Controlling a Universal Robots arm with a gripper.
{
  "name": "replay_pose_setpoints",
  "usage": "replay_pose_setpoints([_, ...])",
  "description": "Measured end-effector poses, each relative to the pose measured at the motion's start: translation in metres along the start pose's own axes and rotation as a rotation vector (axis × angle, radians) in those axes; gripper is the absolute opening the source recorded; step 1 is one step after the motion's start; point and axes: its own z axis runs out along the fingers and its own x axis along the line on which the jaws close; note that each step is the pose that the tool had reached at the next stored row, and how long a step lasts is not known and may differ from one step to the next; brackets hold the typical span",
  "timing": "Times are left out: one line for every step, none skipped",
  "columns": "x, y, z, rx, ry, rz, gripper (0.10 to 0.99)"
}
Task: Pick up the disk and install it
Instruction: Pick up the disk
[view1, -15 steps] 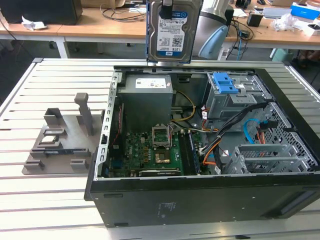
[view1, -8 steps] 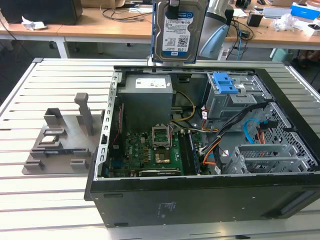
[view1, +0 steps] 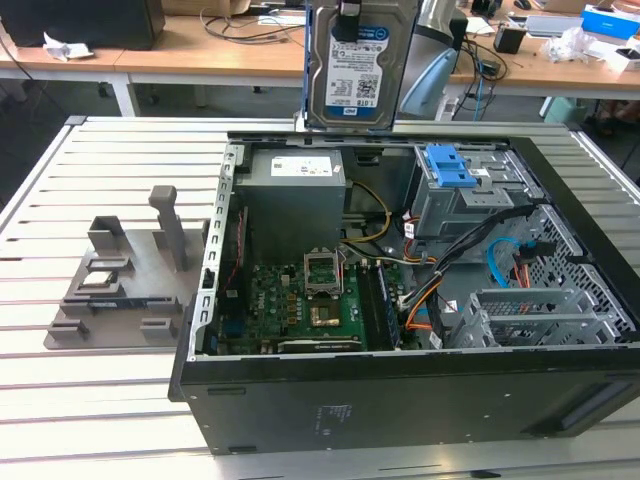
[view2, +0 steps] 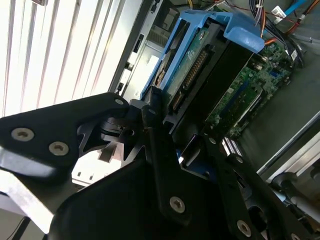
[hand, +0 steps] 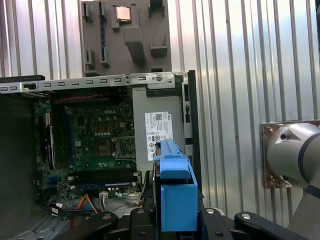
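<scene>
Ribbed metal table (view1: 110, 400), open case (view1: 400, 410) on its side: disk (view1: 355, 75) held high over the far edge

We see the gripper (hand: 172, 215) closed on the disk's blue frame, black fingers (view2: 152, 125) pressing either side, so the disk hangs upright, label towards the exterior view, above the grey box (view1: 295, 185) with its white sticker. By our judgement this carry wants a square, firm hold: smooth plastic rails could slip or twist between hard fingers, and the silver shell and exposed connector should pass clear of the case's thin sheet-metal rim and the loose cables (view1: 440, 290). Inside lie the green board (view1: 305, 300), a ridged blue latch (view1: 455, 170) and a perforated steel cage (view1: 540, 315); a matte grey fixture (view1: 120, 285) sits beside the case
</scene>
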Motion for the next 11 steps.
replay_pose_setpoints([0.0031,-0.0002,0.0001,0.0,-0.0002,0.0,0.365])
replay_pose_setpoints([0.0068,-0.0005,0.0001,0.0,0.0,0.0,0.365])
replay_pose_setpoints([0.009,-0.0007,0.0002,0.0,-0.0001,0.0,0.365])
replay_pose_setpoints([0.011,-0.0008,0.0001,0.0,-0.0001,0.0,0.365])
replay_pose_setpoints([0.0141,-0.0011,0.0001,0.0,0.0,0.0,0.365])
replay_pose_setpoints([0.0176,-0.0013,0.0002,0.0,0.0,0.0,0.365])
replay_pose_setpoints([0.0201,-0.0015,0.0002,0.0,-0.0001,0.0,0.365])
replay_pose_setpoints([0.0218,-0.0017,0.0003,0.0,-0.0001,0.0,0.365])
replay_pose_setpoints([0.024,-0.0018,0.0003,0.0,-0.0001,0.0,0.365])
replay_pose_setpoints([0.0255,-0.0019,0.0003,0.0,-0.0001,0.0,0.365])
replay_pose_setpoints([0.0282,-0.0021,0.0003,0.0,0.0,0.0,0.365])
